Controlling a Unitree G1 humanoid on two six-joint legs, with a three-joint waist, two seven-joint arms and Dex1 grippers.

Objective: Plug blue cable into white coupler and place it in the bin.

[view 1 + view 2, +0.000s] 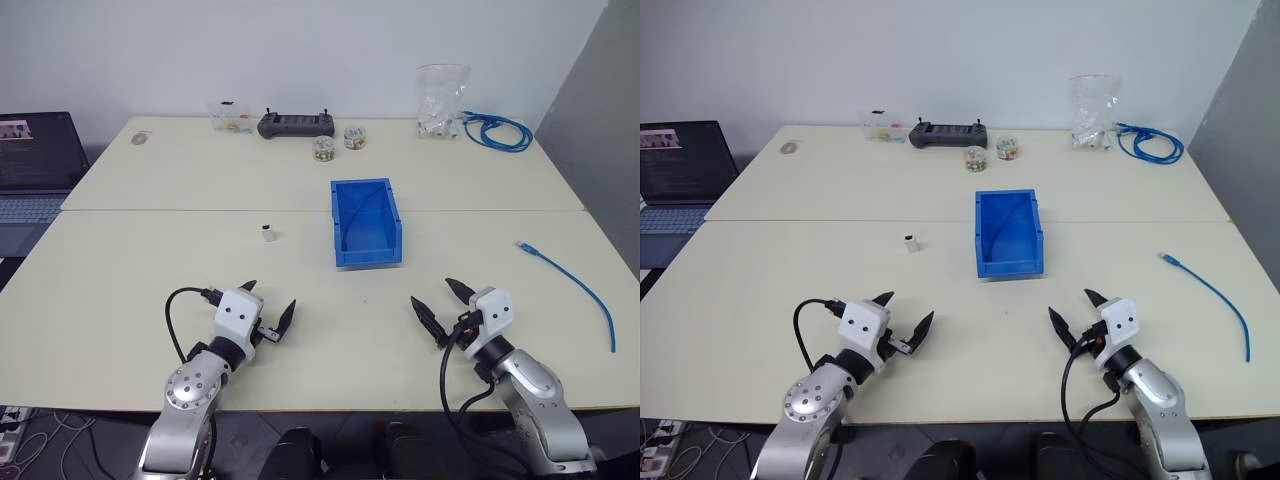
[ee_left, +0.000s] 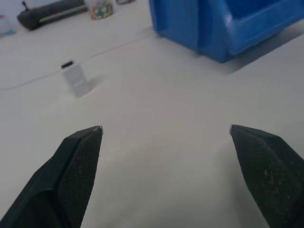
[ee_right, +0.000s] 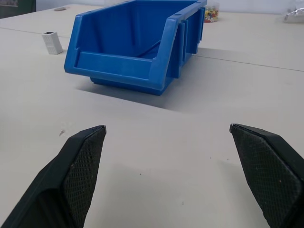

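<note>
on the table (image 1: pixel 150 290), white coupler (image 1: pixel 267 234) stands left of the bin (image 1: pixel 366 222).

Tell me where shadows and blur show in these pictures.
Right wrist view: the bin casts a soft shadow toward the camera, and the fingertips look sharp. Left wrist view: the coupler and bin look blurred. Head views: even light.
</note>
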